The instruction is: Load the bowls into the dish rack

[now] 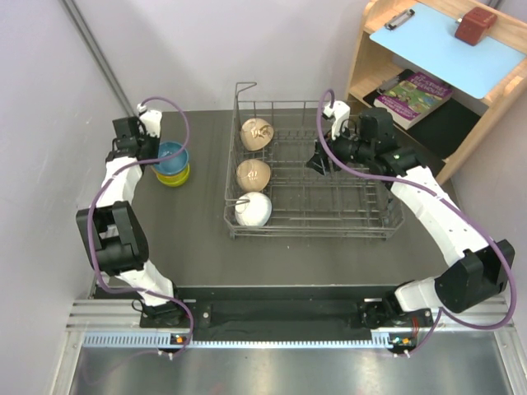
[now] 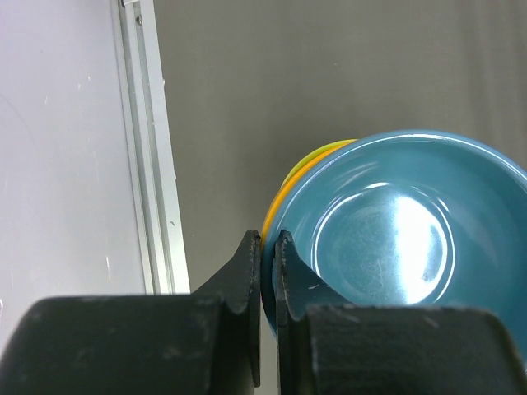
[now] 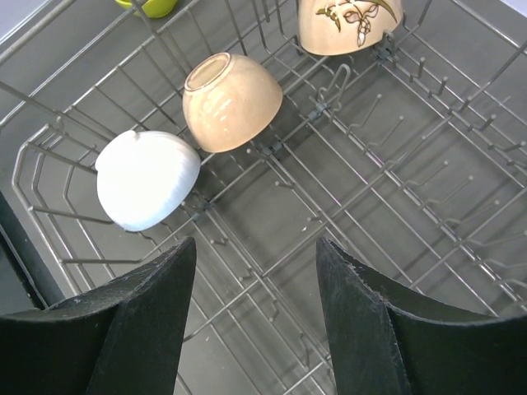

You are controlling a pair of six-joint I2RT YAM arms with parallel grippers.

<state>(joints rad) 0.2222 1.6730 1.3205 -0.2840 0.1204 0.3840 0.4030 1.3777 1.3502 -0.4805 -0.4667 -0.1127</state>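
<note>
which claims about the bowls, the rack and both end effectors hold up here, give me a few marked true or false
1. The white bowl, tan bowl and patterned bowl all sit in the dish rack. True.
2. The blue bowl is in the rack too. False: it is on the table left of the rack, stacked on the orange bowl and yellow-green bowl.
3. The left end effector is shut on the blue bowl's rim. True.
4. The right end effector grips the white bowl. False: it hangs open and empty above the rack floor, apart from the white bowl.
</note>
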